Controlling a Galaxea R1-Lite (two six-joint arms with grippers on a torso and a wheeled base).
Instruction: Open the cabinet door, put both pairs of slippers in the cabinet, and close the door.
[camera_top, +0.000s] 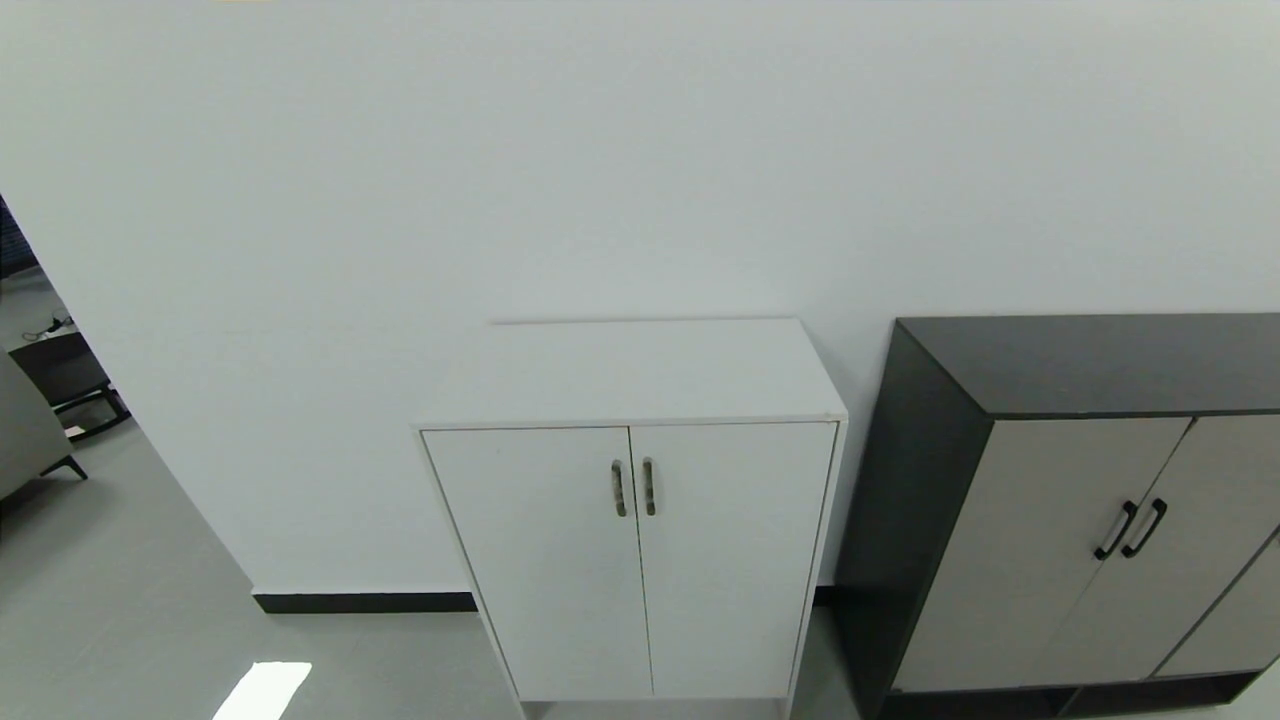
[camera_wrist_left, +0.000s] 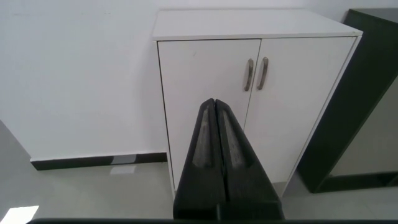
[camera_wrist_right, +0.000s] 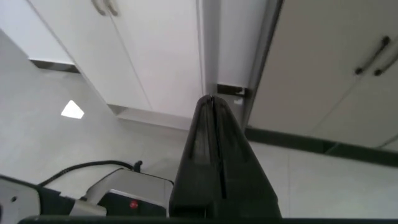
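A white two-door cabinet stands against the wall with both doors closed and two metal handles side by side at the middle seam. In the left wrist view my left gripper is shut with nothing in it and hangs some way in front of the white cabinet, below its handles. My right gripper is also shut and empty, held low over the floor near the gap between the white cabinet and the darker one.
A black cabinet with grey doors and black handles stands right of the white one, with a narrow gap between them. Grey floor lies open to the left. Furniture legs show at the far left.
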